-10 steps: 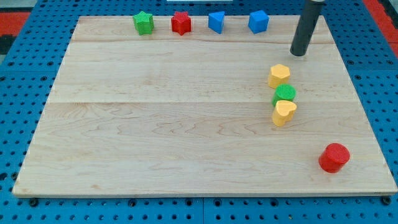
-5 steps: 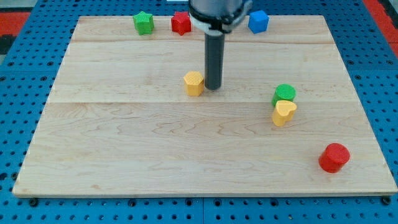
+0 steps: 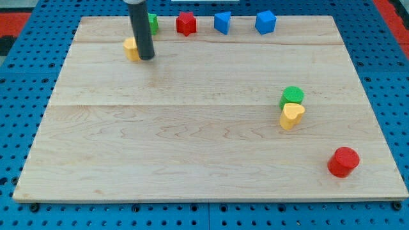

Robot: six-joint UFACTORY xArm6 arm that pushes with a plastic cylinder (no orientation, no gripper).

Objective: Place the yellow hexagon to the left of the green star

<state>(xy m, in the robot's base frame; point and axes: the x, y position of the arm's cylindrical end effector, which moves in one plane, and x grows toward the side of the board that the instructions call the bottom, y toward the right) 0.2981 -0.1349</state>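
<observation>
The yellow hexagon (image 3: pixel 131 48) lies near the view's top left, its right part hidden behind my rod. My tip (image 3: pixel 146 57) rests on the board, touching the hexagon's right side. The green star (image 3: pixel 153 23) sits at the top edge just above and right of the hexagon; only its right part shows behind the rod.
A red star (image 3: pixel 186 23) and two blue blocks (image 3: pixel 222 22) (image 3: pixel 265 22) line the top edge. A green cylinder (image 3: pixel 293 97) touches a yellow heart (image 3: pixel 292 115) at the view's right. A red cylinder (image 3: pixel 343 161) sits at the bottom right. The wooden board (image 3: pixel 192 140) rests on blue pegboard.
My tip has pushed the yellow hexagon from the view's right across the board's middle to the top left, close below the green star. The other blocks have not moved.
</observation>
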